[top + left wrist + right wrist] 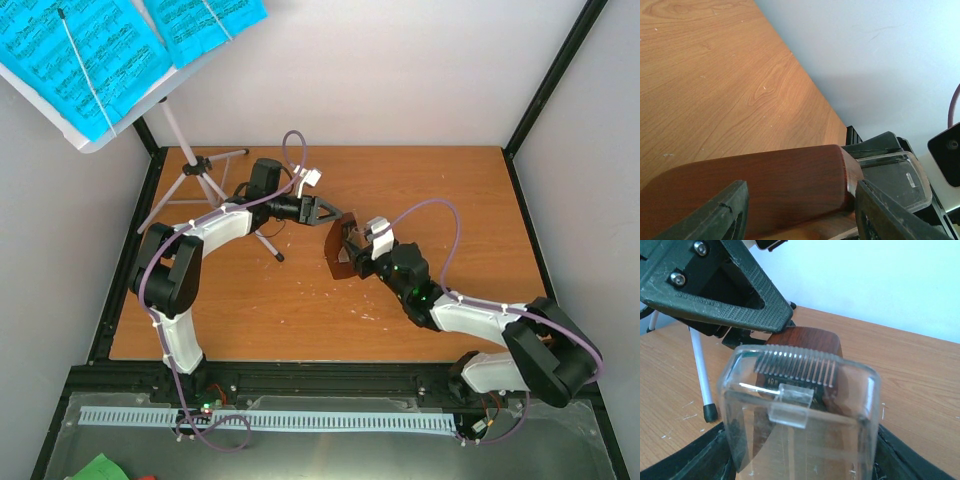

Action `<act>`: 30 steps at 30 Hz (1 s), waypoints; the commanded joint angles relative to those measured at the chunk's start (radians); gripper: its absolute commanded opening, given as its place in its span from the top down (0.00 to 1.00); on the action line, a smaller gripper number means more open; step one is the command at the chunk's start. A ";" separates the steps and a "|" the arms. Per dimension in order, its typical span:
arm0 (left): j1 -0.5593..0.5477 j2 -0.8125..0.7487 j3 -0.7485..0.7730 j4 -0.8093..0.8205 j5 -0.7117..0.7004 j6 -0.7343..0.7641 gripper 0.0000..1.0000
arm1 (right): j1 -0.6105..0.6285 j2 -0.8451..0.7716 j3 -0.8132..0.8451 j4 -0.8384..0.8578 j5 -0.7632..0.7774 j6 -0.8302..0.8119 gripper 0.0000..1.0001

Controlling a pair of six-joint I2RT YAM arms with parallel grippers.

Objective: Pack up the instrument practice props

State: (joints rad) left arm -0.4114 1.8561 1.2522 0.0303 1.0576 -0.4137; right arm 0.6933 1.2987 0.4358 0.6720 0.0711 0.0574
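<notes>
holding the metronome point(335, 258) in the right claw over the middle of the counter point(420, 190)
left claw point(327, 212) part open at its brown body, right claw point(352, 243) clamped on the clear cover point(800, 425) at its near-right end; the music stand point(200, 168) with blue pages point(80, 60) stands at the far left, well apart from both

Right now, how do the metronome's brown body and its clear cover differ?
The brown body is opaque and wood-grained; the clear cover is see-through plastic. The jaws of the left gripper are part open at the brown body; the jaws of the right gripper hold the clear cover. Shared: both are over mid-table.
</notes>
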 commanded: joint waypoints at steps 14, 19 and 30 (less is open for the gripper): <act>-0.006 0.016 0.012 0.000 -0.010 0.005 0.42 | 0.029 0.074 0.011 0.085 0.037 -0.011 0.57; -0.006 0.017 0.013 0.002 -0.009 0.004 0.42 | 0.031 0.086 0.011 0.102 0.031 -0.009 0.57; -0.006 0.020 0.013 0.002 -0.008 0.004 0.42 | 0.037 0.109 0.013 0.124 0.021 -0.015 0.57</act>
State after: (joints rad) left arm -0.4118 1.8561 1.2522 0.0311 1.0592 -0.4137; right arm 0.7219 1.3849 0.4358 0.7559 0.0933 0.0559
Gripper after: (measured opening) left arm 0.579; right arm 0.600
